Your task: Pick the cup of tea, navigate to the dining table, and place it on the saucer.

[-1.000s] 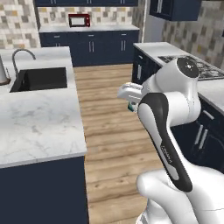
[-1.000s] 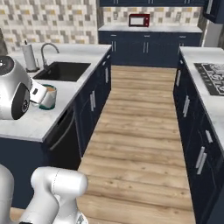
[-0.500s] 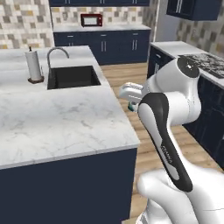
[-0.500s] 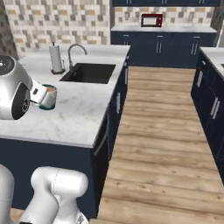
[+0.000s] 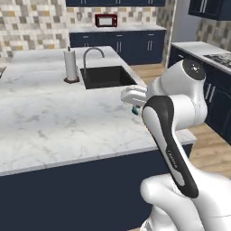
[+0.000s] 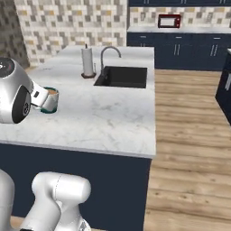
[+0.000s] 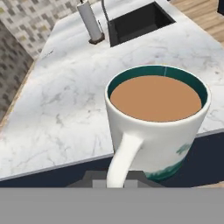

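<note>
- The pincer (image 7: 114,183) is closed on the handle of the cup of tea (image 7: 158,120), holding it upright in the air with the brown liquid level near the rim.
- From the right base camera the cup (image 6: 49,99) hangs just beside the robot's white wrist, above the near part of the marble surface (image 6: 103,122).
- The hand camera looks down past the cup at the near edge of the surface (image 7: 57,131); the cup's bottom overhangs that edge, with dark cabinet front below it.
- Between the cup and the sink the marble is bare, a broad open stretch.
- One sink (image 6: 122,76), a dark rectangular basin, is sunk into the surface beyond the cup, close to the right-hand edge.
- One curved tap (image 6: 108,56) rises at the sink's left side.
- One paper-towel roll (image 6: 87,62) stands upright just left of the tap.
- Right of the sink, past the surface's edge, a wide wooden floor (image 6: 194,135) runs away as an open aisle.
- Beyond the sink, navy cabinets (image 6: 180,49) line the back wall; one red microwave (image 6: 168,20) sits on them.
- From the left base camera, one stovetop (image 5: 219,57) lies on a side counter far right of the sink.
</note>
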